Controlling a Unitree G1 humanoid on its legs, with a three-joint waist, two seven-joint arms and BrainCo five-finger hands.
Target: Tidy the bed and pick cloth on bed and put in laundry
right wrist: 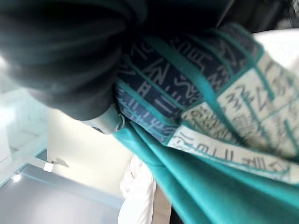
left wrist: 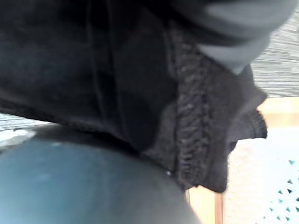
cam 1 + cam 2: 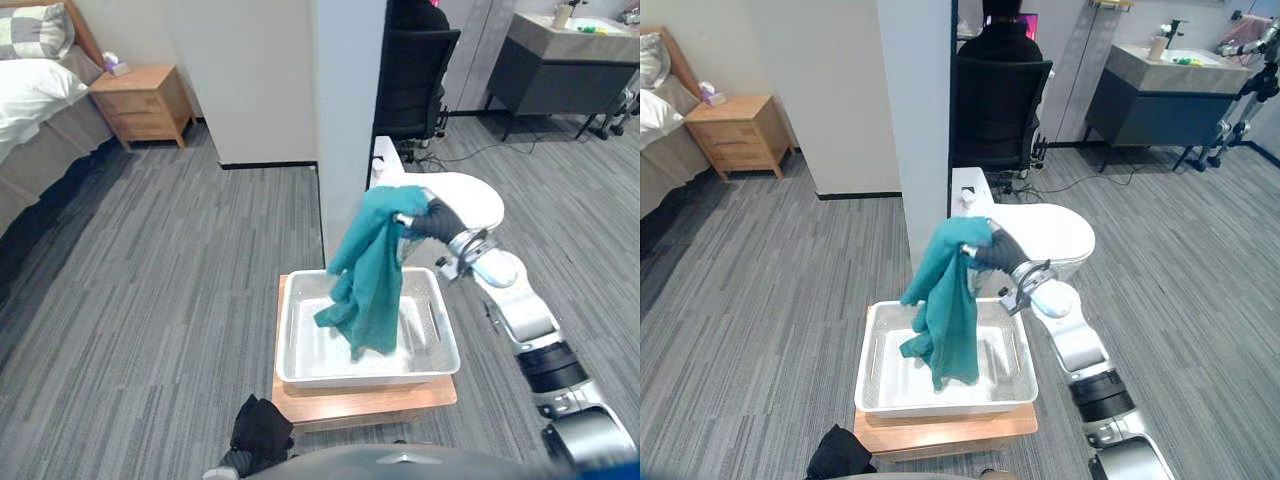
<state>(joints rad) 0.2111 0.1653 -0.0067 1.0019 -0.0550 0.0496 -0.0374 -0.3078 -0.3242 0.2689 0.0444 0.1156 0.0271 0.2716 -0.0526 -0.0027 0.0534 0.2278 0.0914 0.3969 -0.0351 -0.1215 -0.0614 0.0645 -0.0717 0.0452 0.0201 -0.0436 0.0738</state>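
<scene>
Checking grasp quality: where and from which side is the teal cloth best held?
At its bunched top end, from the robot's right, as the right hand has it: held there, the teal cloth hangs in one long drape with its lower end over the white basket. The left hand sits low, apart.

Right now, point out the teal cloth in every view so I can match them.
Left eye view: teal cloth hangs centre from the right hand into the white basket.
Right eye view: cloth left of centre, over that basket.
Left wrist view: cannot tell; teal flecks at most.
Right wrist view: cloth close up.
Shared landmark: basket.
</scene>
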